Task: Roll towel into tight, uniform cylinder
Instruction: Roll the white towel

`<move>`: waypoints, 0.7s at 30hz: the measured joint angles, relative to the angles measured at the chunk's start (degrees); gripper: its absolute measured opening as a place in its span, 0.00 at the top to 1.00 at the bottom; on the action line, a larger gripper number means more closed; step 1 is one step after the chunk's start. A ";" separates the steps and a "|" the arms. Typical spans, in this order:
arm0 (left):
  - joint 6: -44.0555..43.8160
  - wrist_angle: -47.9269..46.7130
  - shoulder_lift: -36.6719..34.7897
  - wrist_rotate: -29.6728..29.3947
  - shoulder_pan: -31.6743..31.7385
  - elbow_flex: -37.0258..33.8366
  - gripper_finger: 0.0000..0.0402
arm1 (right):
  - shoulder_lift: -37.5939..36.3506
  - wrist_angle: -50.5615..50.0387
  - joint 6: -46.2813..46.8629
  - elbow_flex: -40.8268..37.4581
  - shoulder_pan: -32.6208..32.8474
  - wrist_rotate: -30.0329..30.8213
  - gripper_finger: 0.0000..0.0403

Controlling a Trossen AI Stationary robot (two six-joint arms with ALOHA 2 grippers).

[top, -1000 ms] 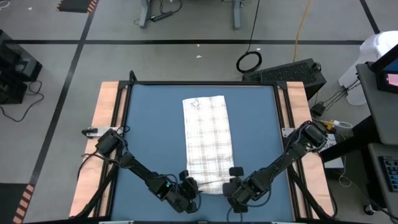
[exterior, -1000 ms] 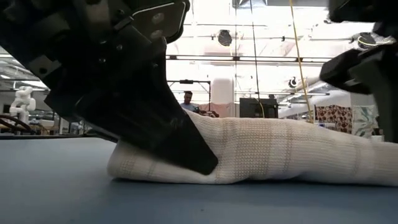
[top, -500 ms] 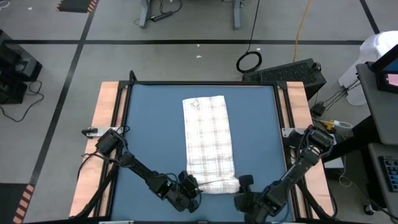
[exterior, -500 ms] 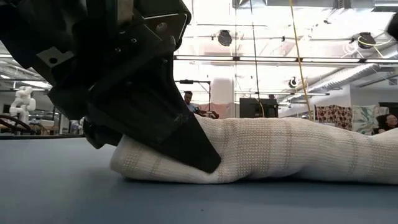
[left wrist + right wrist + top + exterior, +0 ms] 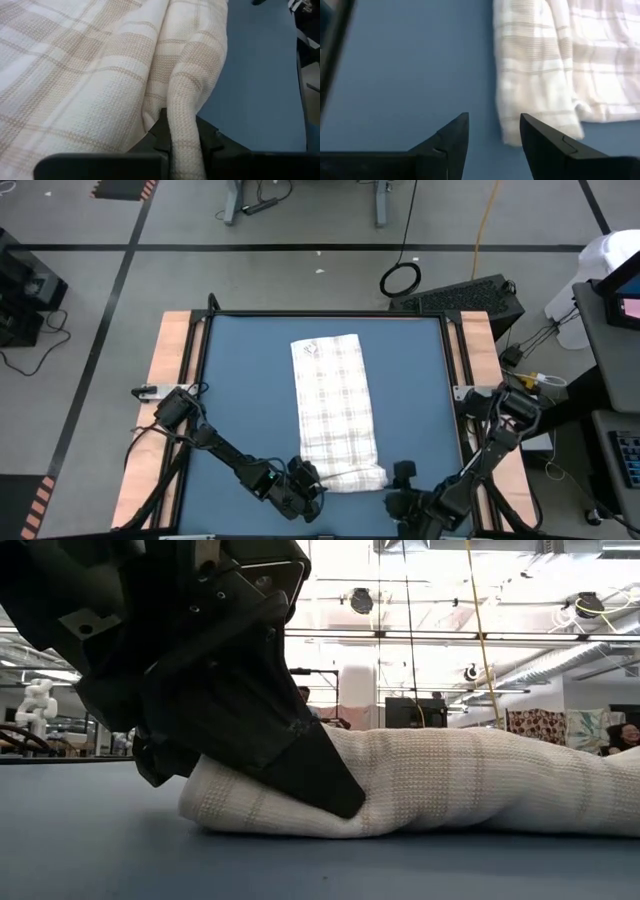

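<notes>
The towel (image 5: 336, 410) lies lengthwise down the middle of the blue mat (image 5: 240, 390), flat for most of its length, with its end at the mat's near edge bunched into a low, thick fold. The left gripper (image 5: 303, 485) sits at that end's left corner with its fingers (image 5: 162, 142) pinched shut on a ridge of cloth. The right gripper (image 5: 492, 132) is off the towel, just beside the fold's right end near the mat's near edge, with its jaws parted and nothing between them.
</notes>
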 joint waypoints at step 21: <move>1.90 0.32 0.02 0.85 -0.04 0.00 0.91 | 1.16 -0.24 -12.25 -0.07 -13.28 -12.36 0.34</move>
